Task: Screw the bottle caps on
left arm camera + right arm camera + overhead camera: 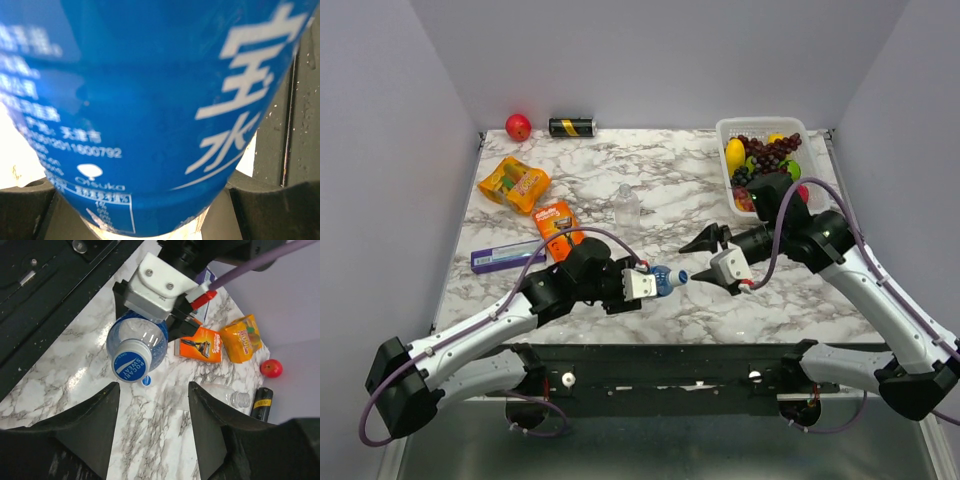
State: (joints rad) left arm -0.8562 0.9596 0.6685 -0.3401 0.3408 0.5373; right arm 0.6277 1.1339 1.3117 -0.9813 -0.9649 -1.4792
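Marble surface (680, 190) under grey walls, and the action sits at 6 o'clock, just in from the near edge. The left fingers (260, 205) are clamped on the blue-labelled bottle (665, 279), which is held on its side above the surface with its neck pointing toward 3 o'clock. From the left wrist, the label fills almost the whole view.

The blue-and-white cap (131, 366) is sitting on the neck. The right fingers (95, 420) are spread about halfway open with nothing in them, just off the cap but not lined up on it. Seen from the right wrist, the cap lies beyond the gap between them.

My read is that this bottle is in its tightening step. The cap looks square on the threads, but how far down it is can't be told from here.

Next up, the right fingers would need to come in along the bottle's axis. They'd close squarely on the cap rim and twist while the left holds firm. If the cap is already snug, the bottle goes down instead.

There's more to do. A loose blue cap (146, 381) lies on the marble right under the held bottle. The plain bottle (627, 205) waits toward 12 o'clock, well apart, with its neck bare. I can't pick out a red cap or a red-labelled bottle in these views.
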